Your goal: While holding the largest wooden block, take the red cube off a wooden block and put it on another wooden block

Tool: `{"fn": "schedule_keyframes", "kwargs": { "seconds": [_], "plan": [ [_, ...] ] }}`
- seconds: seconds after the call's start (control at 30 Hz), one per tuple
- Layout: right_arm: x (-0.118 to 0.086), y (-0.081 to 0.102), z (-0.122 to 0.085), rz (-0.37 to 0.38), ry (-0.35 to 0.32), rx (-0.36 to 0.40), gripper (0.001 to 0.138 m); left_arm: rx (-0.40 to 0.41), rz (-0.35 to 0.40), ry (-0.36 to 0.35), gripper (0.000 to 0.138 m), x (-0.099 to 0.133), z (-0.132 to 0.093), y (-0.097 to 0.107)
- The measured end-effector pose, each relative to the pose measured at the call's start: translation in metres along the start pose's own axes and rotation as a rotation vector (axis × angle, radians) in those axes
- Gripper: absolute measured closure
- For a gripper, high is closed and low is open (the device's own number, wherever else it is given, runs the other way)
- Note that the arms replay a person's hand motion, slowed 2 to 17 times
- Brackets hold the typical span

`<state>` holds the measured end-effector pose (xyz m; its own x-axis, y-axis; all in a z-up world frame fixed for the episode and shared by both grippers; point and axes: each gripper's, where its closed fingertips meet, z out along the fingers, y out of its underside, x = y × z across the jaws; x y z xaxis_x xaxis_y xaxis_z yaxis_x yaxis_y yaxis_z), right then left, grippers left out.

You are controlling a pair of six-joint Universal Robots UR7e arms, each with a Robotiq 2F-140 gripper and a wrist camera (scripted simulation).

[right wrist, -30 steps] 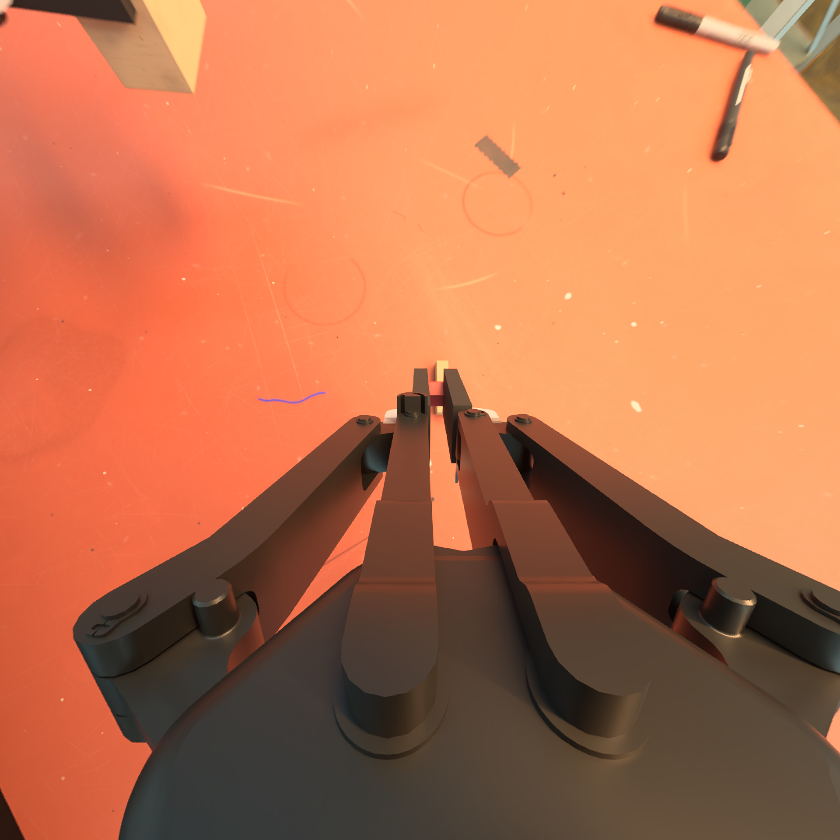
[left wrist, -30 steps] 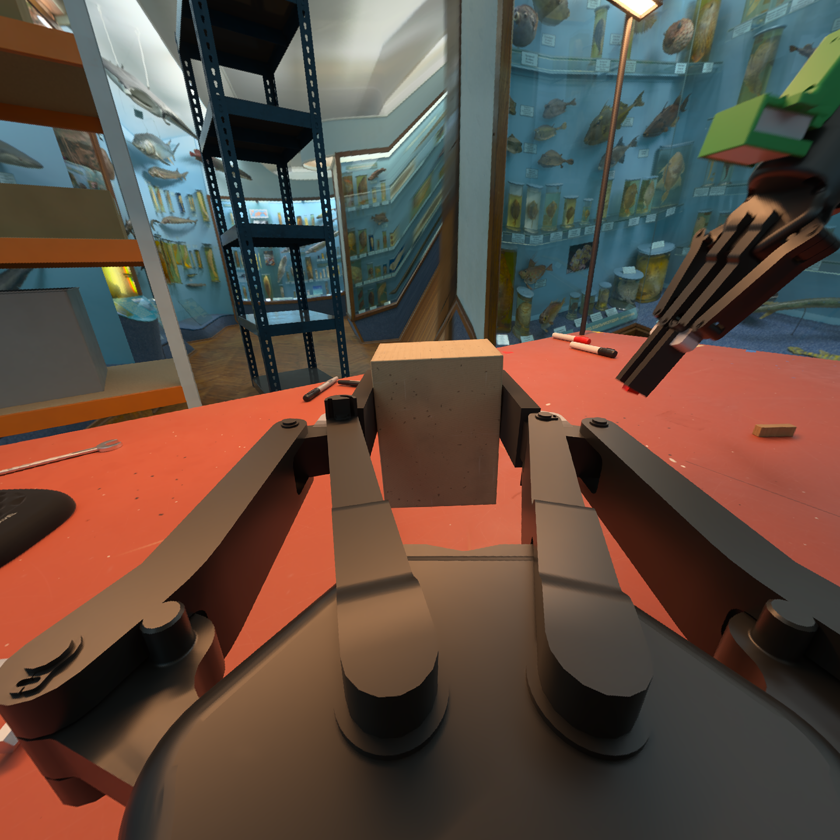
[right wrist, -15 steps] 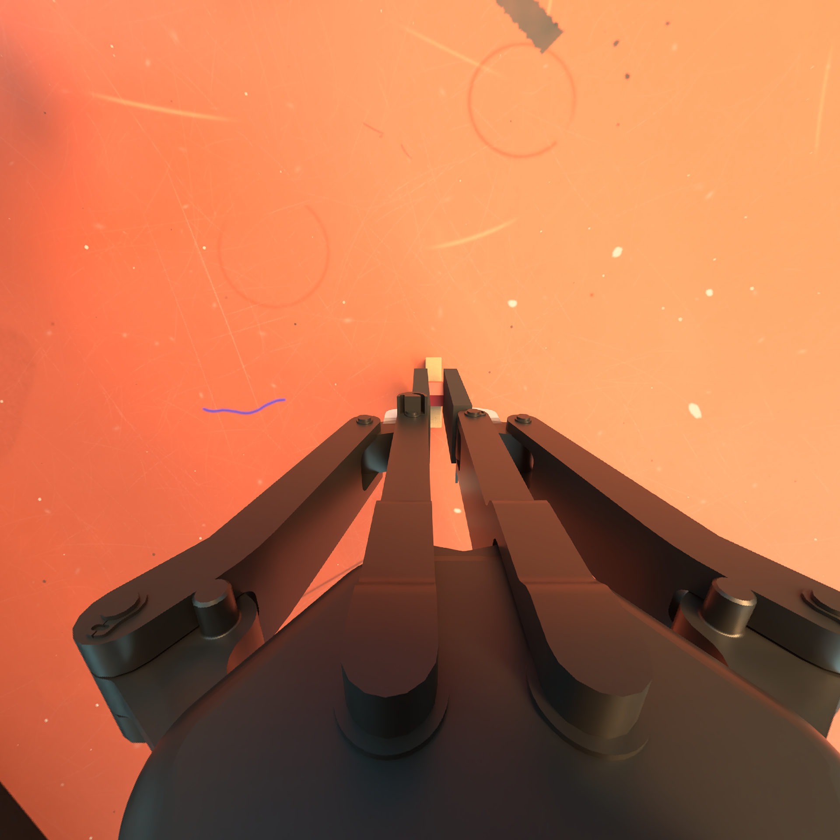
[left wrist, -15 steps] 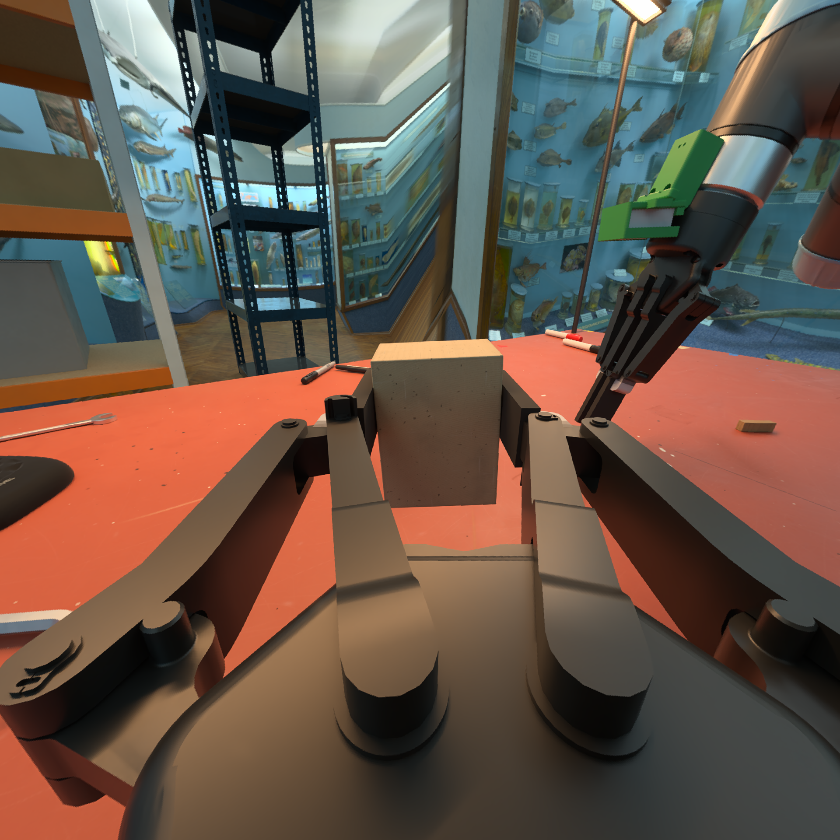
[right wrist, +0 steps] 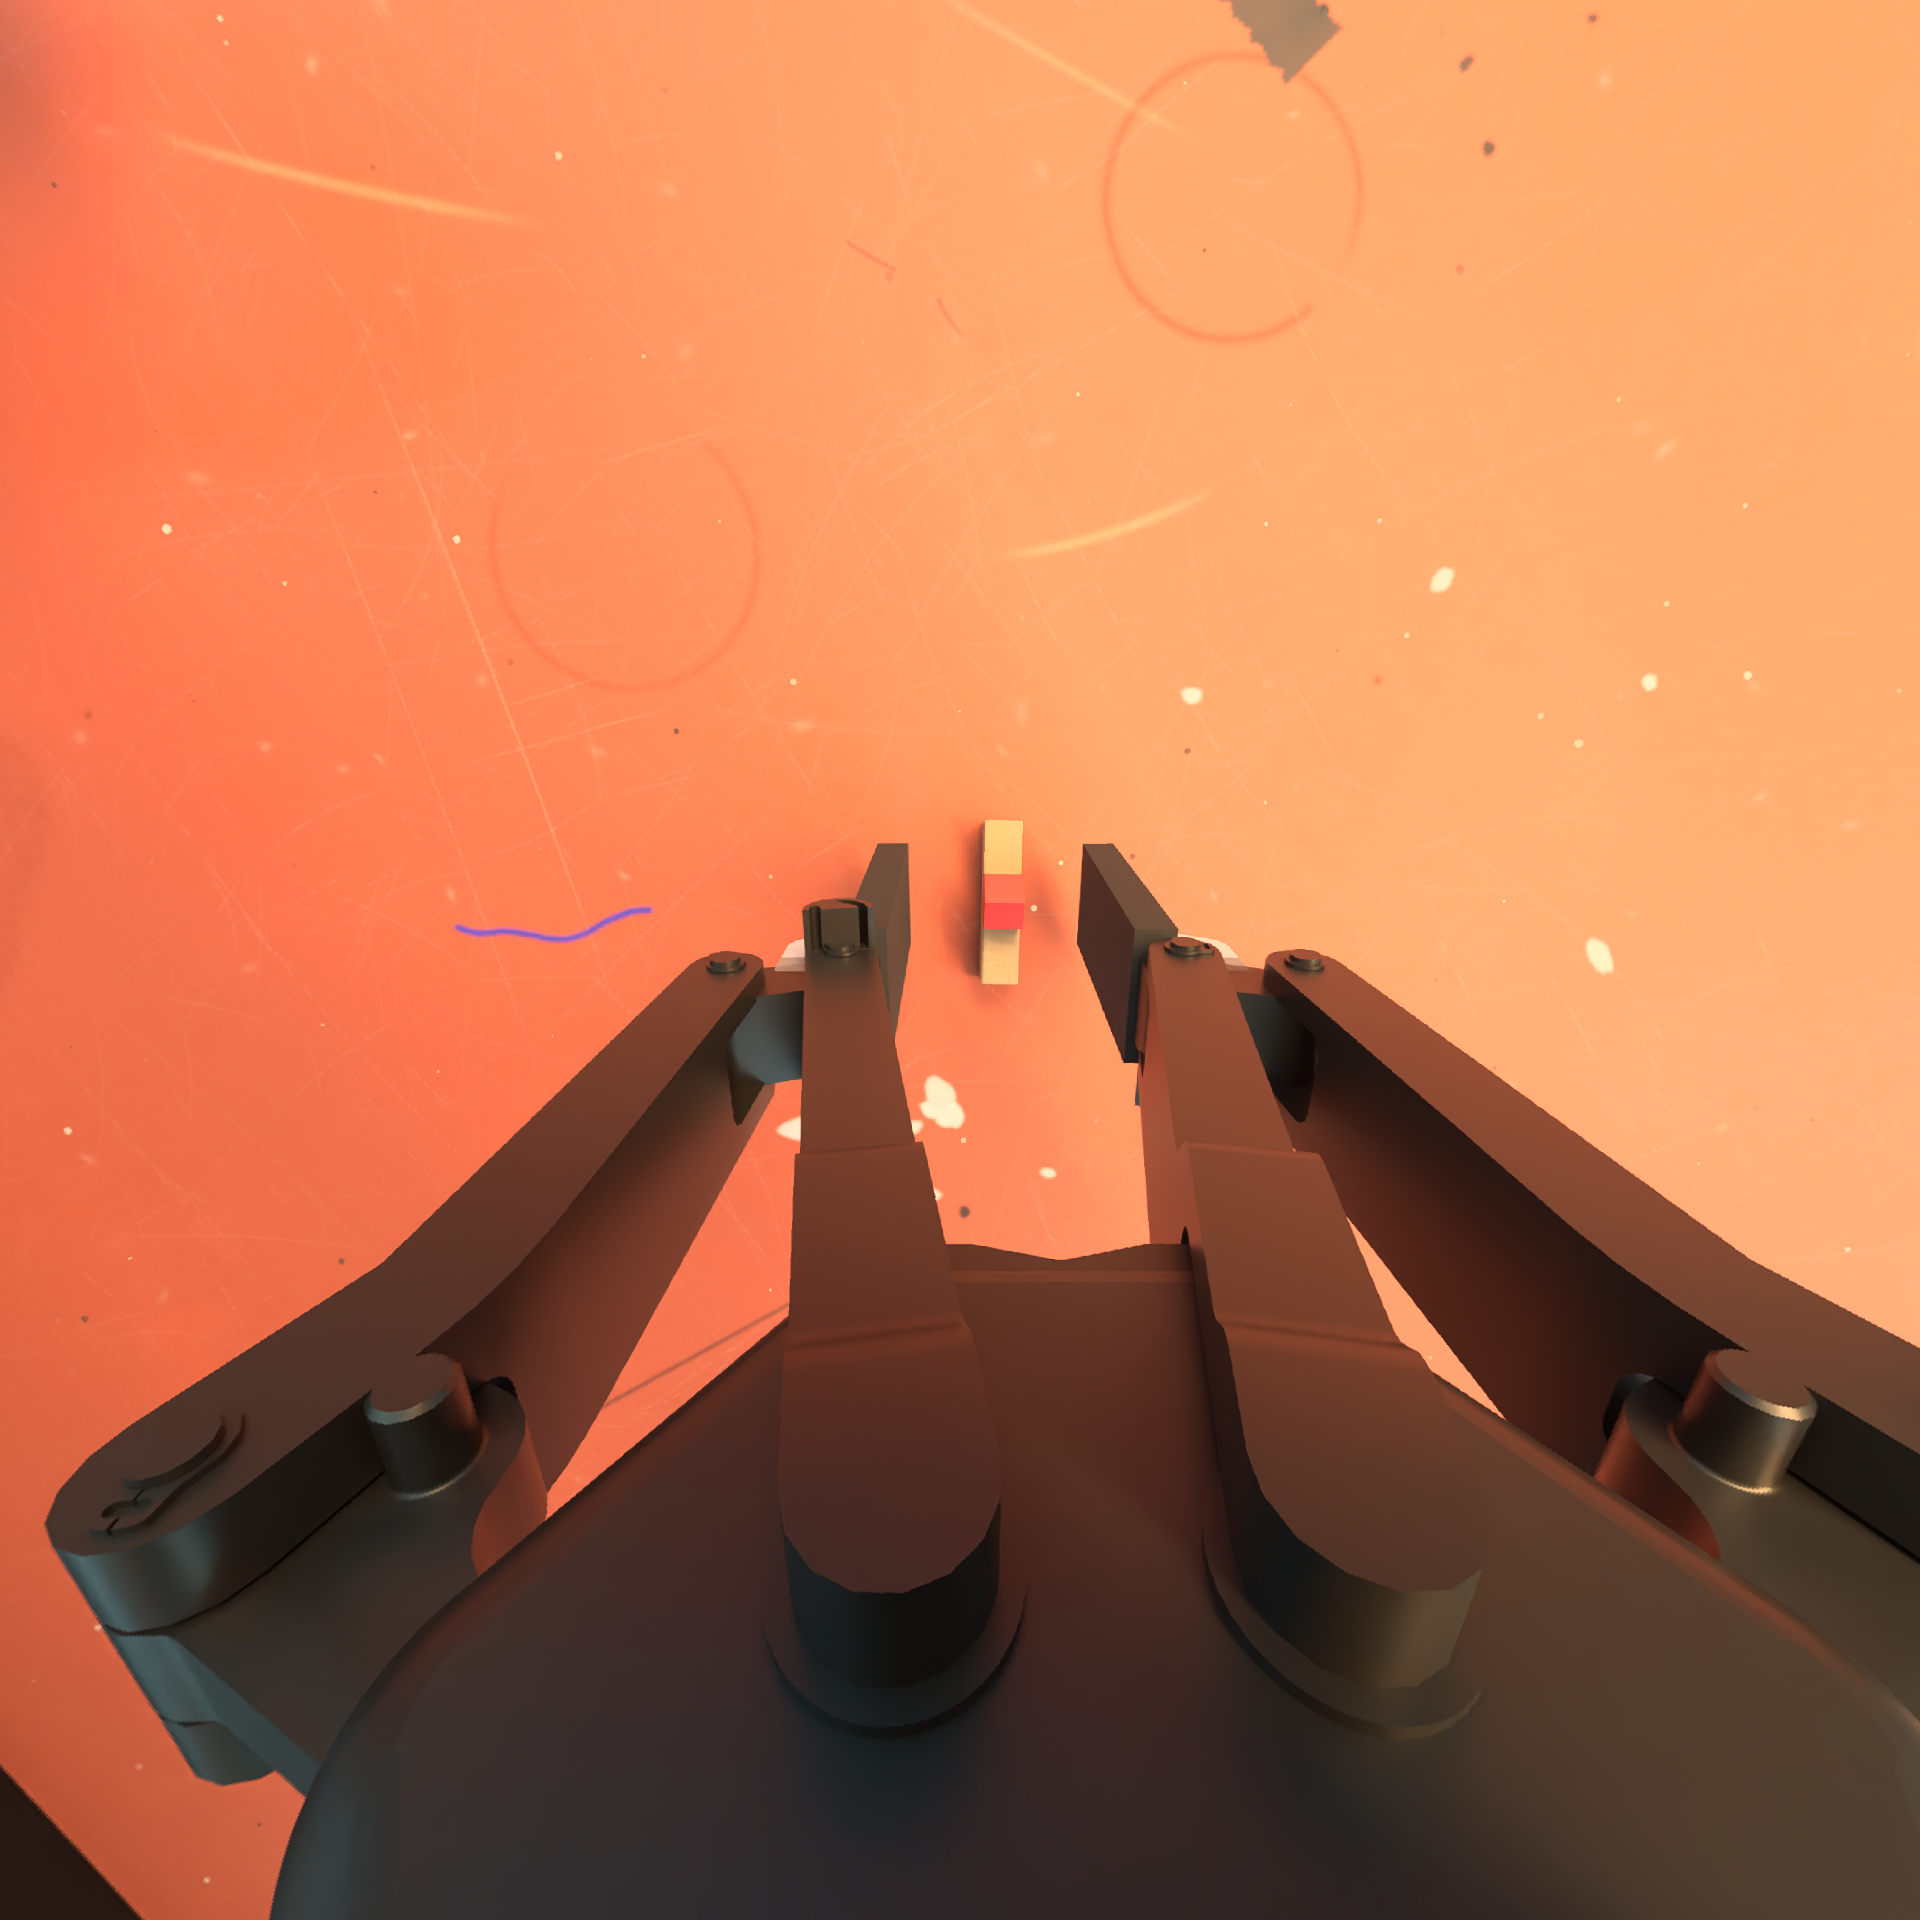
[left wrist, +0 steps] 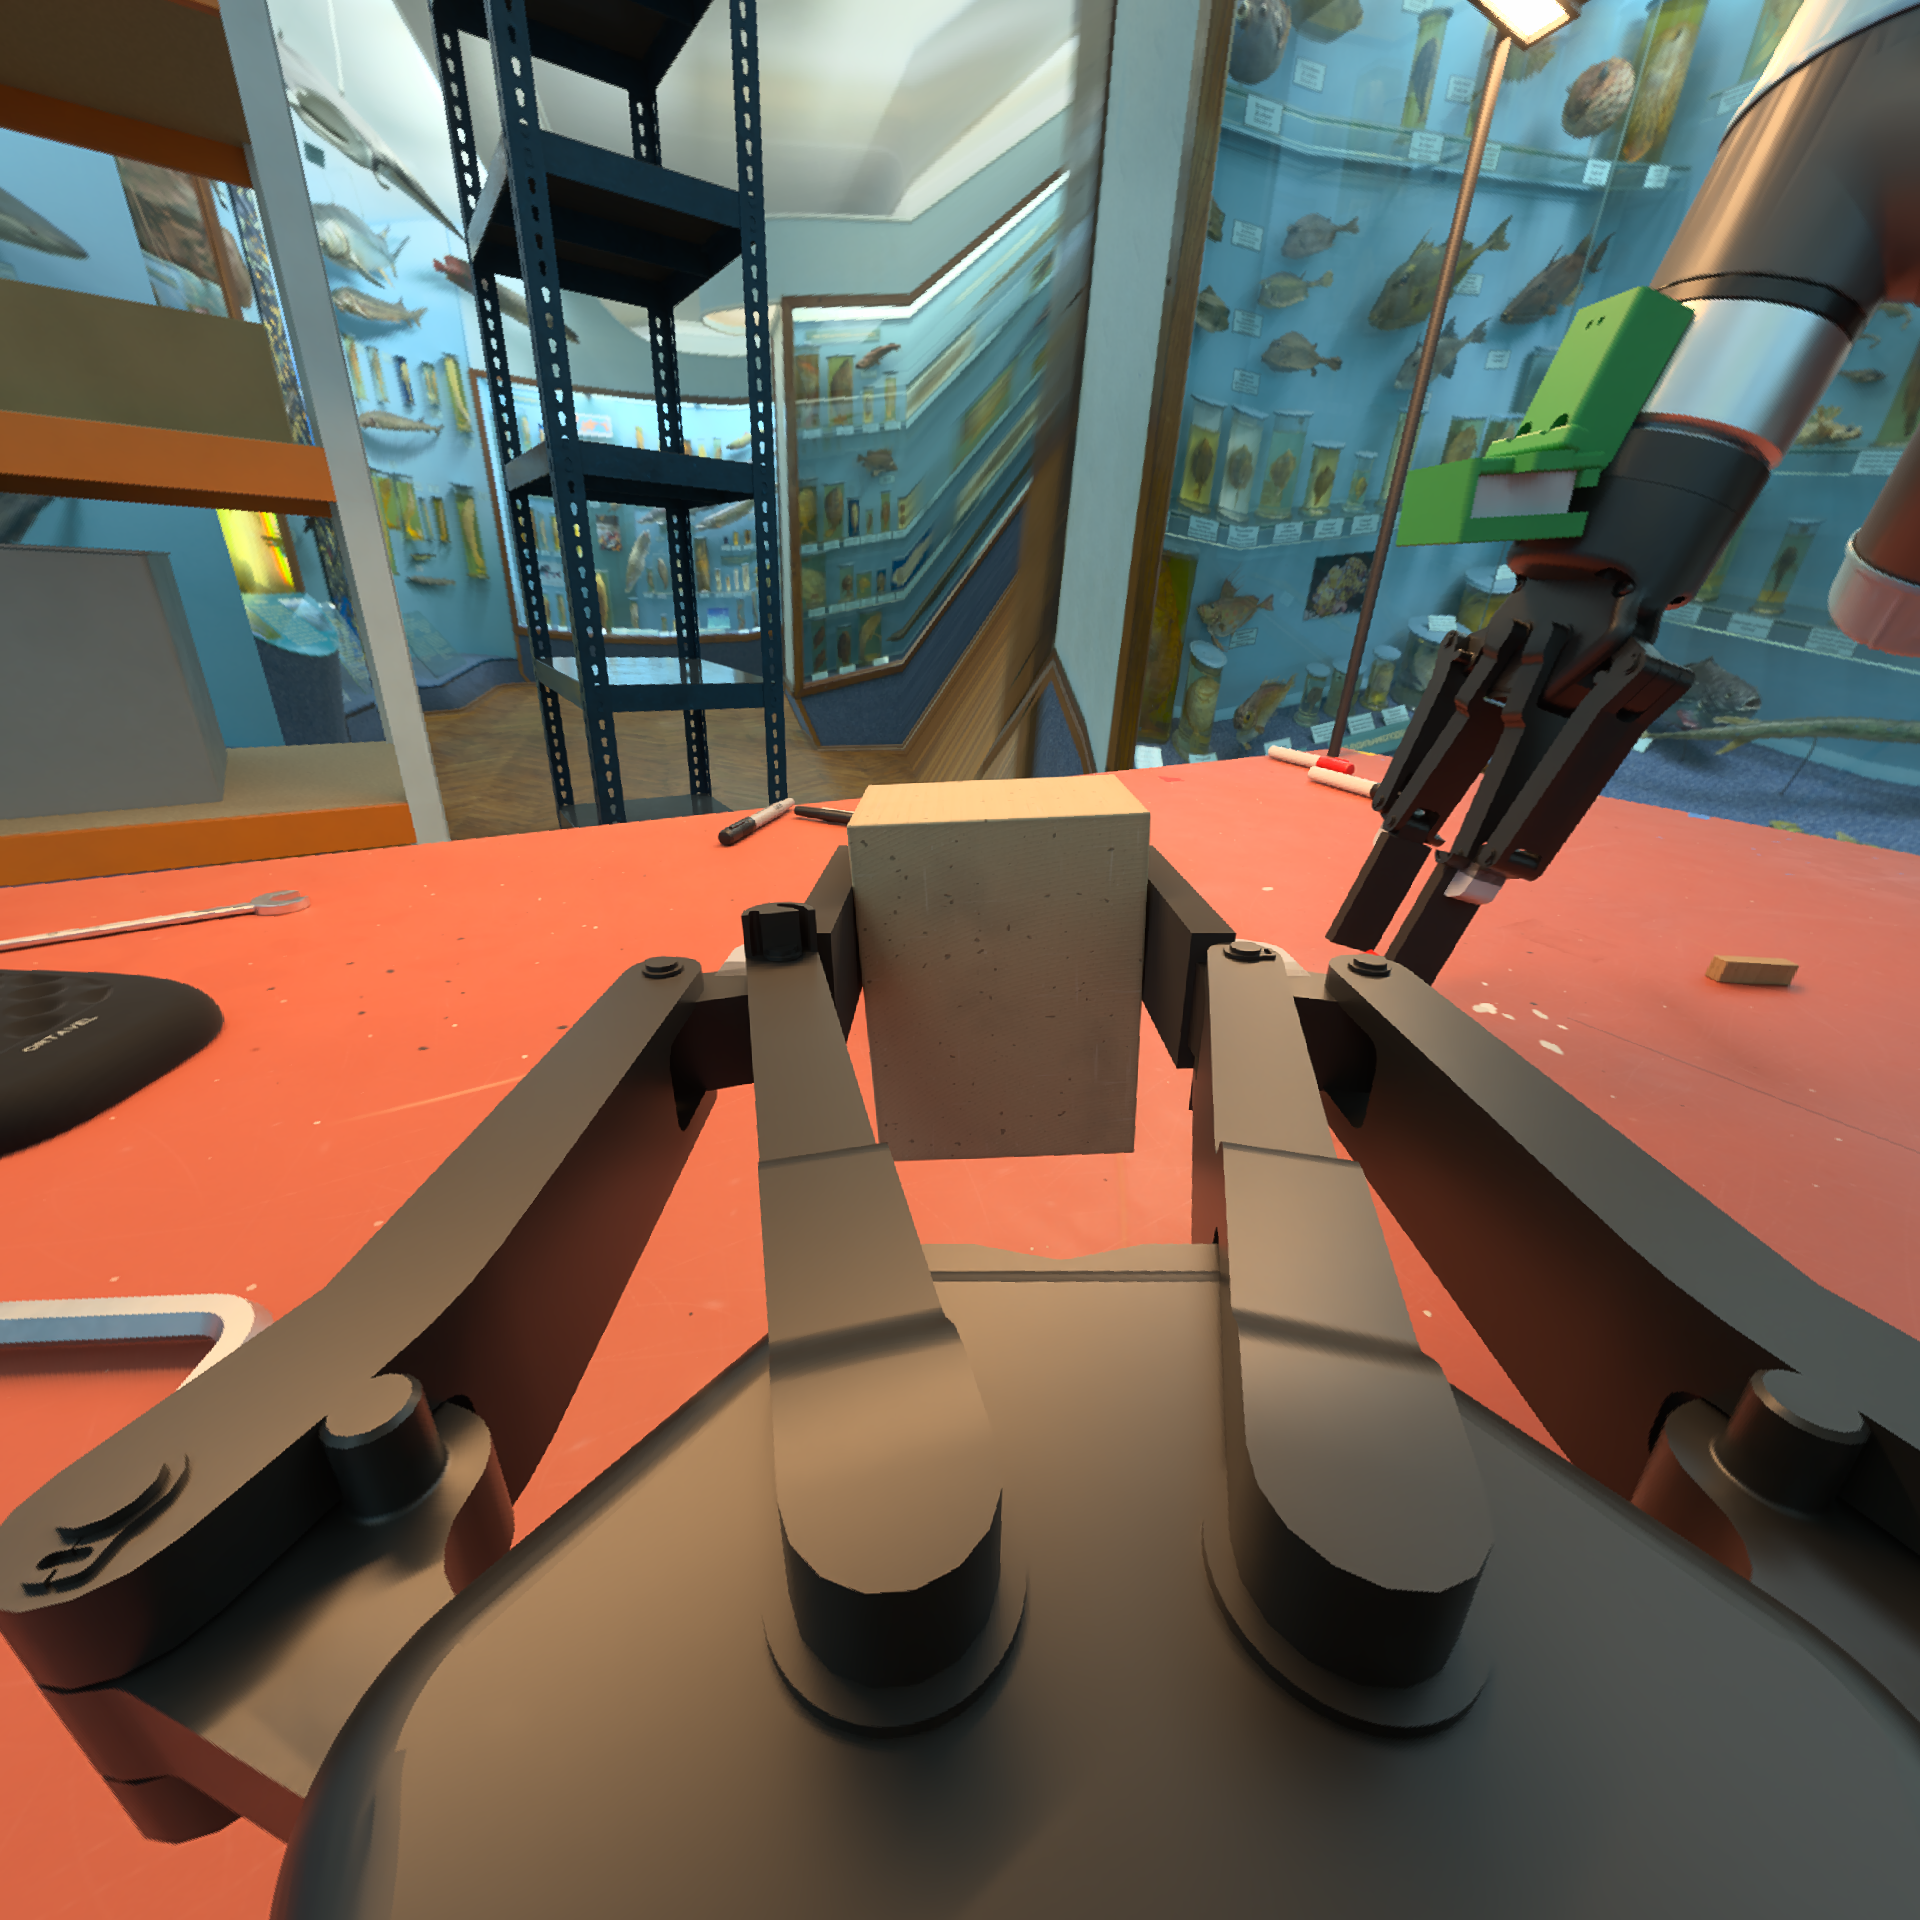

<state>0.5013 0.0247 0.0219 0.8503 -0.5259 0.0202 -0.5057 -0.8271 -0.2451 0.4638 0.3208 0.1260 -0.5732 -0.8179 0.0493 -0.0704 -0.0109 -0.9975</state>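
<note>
Wooden, the largest block [left wrist: 997,977] stays pinched in our left end effector [left wrist: 1000,966], while our right end effector [right wrist: 995,914] is spread around the red cube [right wrist: 1004,902] sitting on a small wooden block [right wrist: 1002,902] on the counter [right wrist: 1455,520].

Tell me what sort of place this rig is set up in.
Looks like a natural-history museum hall: glass cases of mounted fish and specimen jars line the walls, behind a red worktable and dark metal shelving.

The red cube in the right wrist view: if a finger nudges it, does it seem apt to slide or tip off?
The red cube is tiny and flat-sided, so it probably slides rather than rolls. It sits on a narrow wooden block, so a small sideways nudge could likely push it off. The open right gripper straddles it without touching.
</note>
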Motion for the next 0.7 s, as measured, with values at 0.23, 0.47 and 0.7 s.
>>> {"fn": "schedule_keyframes", "kwargs": {
  "seconds": [0.23,0.47,0.7],
  "plan": [
    [0.001,-0.002,-0.012,-0.005,0.018,0.048,0.093,0.01,-0.018,-0.004,0.075,-0.005,-0.001,0.002],
    [-0.003,-0.003,-0.039,0.007,0.01,0.147,0.092,0.017,-0.033,-0.008,0.075,-0.009,0.001,0.002],
    [0.0,0.006,-0.088,0.021,0.057,0.284,0.09,0.021,-0.043,-0.007,0.075,-0.009,0.005,-0.001]
  ]
}}
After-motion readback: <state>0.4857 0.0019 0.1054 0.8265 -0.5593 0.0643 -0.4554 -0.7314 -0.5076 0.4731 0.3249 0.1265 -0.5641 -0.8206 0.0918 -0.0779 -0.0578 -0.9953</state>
